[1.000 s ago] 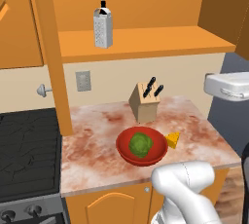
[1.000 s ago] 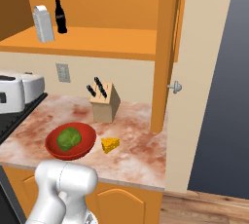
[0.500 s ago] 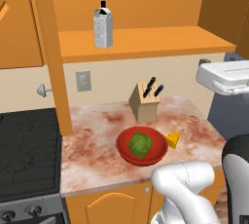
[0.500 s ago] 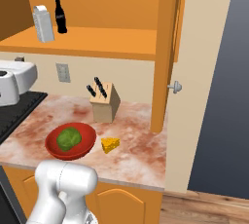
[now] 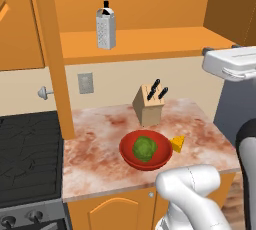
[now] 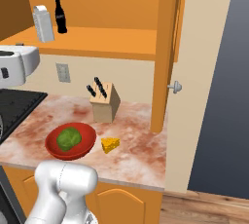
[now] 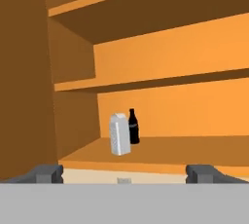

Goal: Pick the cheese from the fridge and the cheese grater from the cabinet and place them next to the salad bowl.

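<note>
1. At the far left of the left base view, a black stove top sits level with the bench.
2. The cabinet hangs open above the bench; its door is swung out edge-on over the bench's left end.
3. The cheese grater stands upright on the cabinet's inner shelf, toward the shelf's left part. In the right base view a dark cola bottle stands just beside it, farther back.
4. A knife block with black handles stands on the bench near the back wall, below the shelf.
5. The salad bowl rests on the bench in front of the knife block, with a green lettuce ball inside.
6. The cheese lies on the bench just beside the bowl's right rim.
7. The pincer is spread wide in the hand view, nothing between its tips, pointed at the open cabinet. The grater is well apart from it, standing slightly left of the midline between the tips.
</note>
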Motion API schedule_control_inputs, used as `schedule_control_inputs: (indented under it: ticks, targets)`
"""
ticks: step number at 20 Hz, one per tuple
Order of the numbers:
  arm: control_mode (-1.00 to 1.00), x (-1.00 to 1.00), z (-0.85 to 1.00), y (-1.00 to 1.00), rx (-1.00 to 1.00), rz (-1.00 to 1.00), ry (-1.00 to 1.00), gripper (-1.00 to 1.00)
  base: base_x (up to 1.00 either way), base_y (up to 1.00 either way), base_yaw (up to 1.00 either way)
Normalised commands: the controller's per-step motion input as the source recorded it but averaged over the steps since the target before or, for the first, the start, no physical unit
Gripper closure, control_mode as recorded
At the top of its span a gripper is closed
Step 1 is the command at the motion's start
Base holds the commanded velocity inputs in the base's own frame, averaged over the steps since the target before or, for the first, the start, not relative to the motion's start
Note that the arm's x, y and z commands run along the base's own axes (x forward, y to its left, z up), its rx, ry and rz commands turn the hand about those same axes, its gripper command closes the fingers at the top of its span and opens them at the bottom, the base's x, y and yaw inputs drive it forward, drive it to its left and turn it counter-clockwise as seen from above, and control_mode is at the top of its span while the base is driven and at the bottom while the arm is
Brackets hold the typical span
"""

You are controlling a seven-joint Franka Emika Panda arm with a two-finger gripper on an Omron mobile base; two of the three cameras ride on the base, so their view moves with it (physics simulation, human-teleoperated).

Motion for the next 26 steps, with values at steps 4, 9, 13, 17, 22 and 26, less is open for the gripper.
schedule_control_inputs:
  ticks: [4,9,13,17,22,26]
  targets:
    - [-1.00,0.01,0.09,0.04,-0.17,0.09,-0.15,-1.00,0.00,0.00,0.00]
    - [-1.00,0.00,0.00,0.12,-0.17,0.12,-0.11,-1.00,0.00,0.00,0.00]
    - [-1.00,0.10,0.00,0.15,-0.13,0.08,-0.09,-1.00,0.00,0.00,0.00]
    - [-1.00,0.17,-0.03,0.15,-0.01,0.00,-0.01,-1.00,0.00,0.00,0.00]
    - [-1.00,0.16,-0.07,0.13,0.07,0.01,0.00,-1.00,0.00,0.00,0.00]
    - [-1.00,0.13,-0.07,0.13,0.18,0.07,0.01,-1.00,0.00,0.00,0.00]
